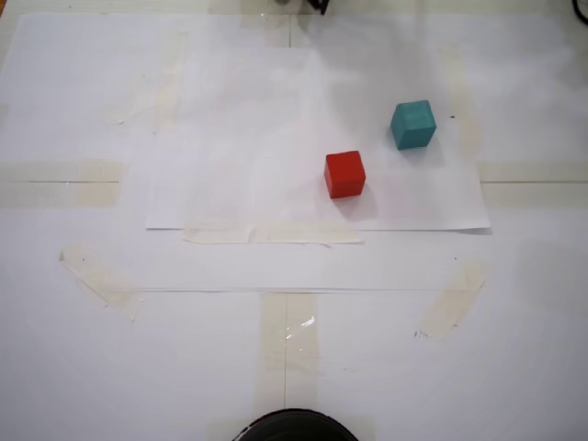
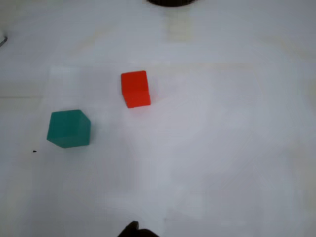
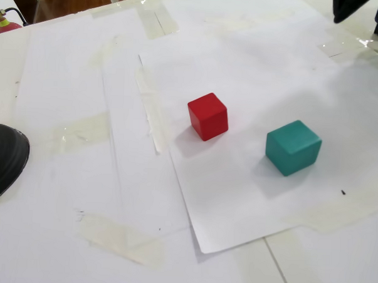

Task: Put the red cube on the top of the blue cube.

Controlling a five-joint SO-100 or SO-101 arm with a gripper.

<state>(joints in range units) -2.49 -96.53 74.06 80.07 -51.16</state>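
The red cube (image 1: 344,175) sits on a white paper sheet near the middle of the table; it also shows in the wrist view (image 2: 135,89) and in a fixed view (image 3: 208,116). The teal blue cube (image 1: 412,124) stands apart from it on the same sheet, also seen in the wrist view (image 2: 69,128) and in a fixed view (image 3: 293,147). Neither cube is touched. Only dark bits of the gripper (image 3: 350,7) show at frame edges, far from both cubes, with a sliver at the bottom of the wrist view (image 2: 134,230). Its jaws are hidden.
White paper sheets (image 1: 230,110) taped down with beige tape (image 1: 271,235) cover the table. A dark round object (image 1: 294,427) sits at the near edge, also in a fixed view (image 3: 3,158). A small red item (image 3: 6,26) lies off the table's far corner.
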